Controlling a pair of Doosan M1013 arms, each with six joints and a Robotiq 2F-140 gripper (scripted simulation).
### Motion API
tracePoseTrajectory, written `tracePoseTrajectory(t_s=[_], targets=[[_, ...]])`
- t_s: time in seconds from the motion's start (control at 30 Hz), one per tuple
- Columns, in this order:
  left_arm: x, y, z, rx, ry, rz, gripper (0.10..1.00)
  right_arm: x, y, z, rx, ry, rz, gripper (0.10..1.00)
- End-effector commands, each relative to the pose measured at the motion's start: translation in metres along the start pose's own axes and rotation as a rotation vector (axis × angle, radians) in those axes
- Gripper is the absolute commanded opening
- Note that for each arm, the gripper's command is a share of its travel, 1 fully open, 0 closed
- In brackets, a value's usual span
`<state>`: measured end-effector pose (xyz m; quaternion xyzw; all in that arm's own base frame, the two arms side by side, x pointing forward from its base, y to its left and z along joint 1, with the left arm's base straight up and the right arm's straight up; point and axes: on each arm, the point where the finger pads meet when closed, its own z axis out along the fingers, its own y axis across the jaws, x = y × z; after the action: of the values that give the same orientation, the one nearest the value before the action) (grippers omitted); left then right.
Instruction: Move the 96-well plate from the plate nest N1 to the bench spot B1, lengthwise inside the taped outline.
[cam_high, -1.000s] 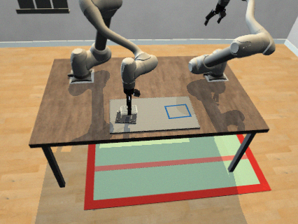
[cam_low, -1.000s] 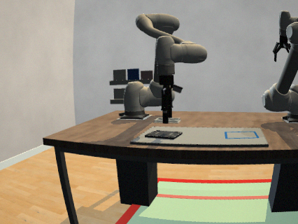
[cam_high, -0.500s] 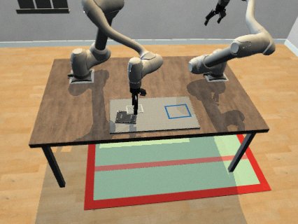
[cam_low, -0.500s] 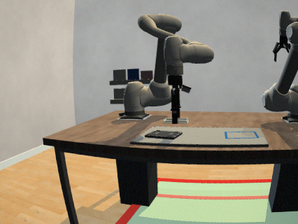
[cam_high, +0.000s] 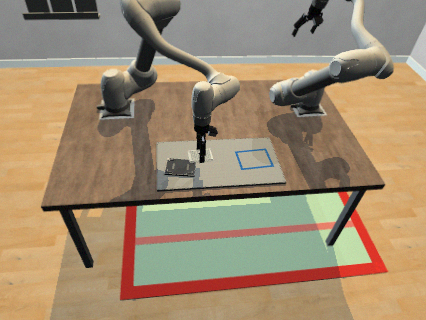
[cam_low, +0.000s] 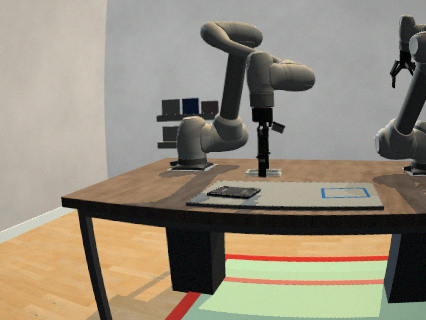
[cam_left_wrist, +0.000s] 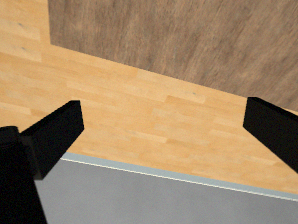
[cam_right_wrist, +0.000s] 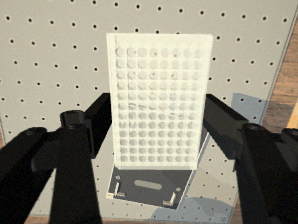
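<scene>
wooden table (cam_high: 90, 165) (cam_low: 125, 187), perforated grey board (cam_high: 220, 177) (cam_low: 295, 200) (cam_right_wrist: 45, 55) lying on it

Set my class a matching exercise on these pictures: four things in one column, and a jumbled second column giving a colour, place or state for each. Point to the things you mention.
Column one
1. 96-well plate (cam_high: 209, 155) (cam_low: 275, 173) (cam_right_wrist: 157, 100)
2. plate nest (cam_high: 180, 167) (cam_low: 233, 192) (cam_right_wrist: 150, 193)
3. taped outline (cam_high: 251, 150) (cam_low: 345, 188)
4. left gripper (cam_high: 304, 33) (cam_low: 403, 77) (cam_left_wrist: 163, 114)

Column two
A. blue
B. open, fingers wide apart
C. between the right gripper's (cam_high: 202, 161) (cam_low: 262, 175) (cam_right_wrist: 158, 107) fingers
D. dark, on the pale board (cam_high: 220, 175) (cam_low: 290, 197) (cam_right_wrist: 50, 62)

Right pairs: 1-C, 2-D, 3-A, 4-B
</scene>
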<state>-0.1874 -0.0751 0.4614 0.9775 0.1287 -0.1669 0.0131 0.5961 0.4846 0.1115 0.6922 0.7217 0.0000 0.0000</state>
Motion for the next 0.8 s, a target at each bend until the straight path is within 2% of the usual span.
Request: tracePoseTrajectory(t_s=[0.0,0.77], targets=[[0.000,0.000,0.000,0.000,0.000,0.000,1.000,0.011,0.000,-0.001,-0.001,0.001,0.000,0.605],[0.000,0.000,0.000,0.000,0.000,0.000,1.000,0.081,-0.002,0.001,-0.001,0.001,0.000,0.605]])
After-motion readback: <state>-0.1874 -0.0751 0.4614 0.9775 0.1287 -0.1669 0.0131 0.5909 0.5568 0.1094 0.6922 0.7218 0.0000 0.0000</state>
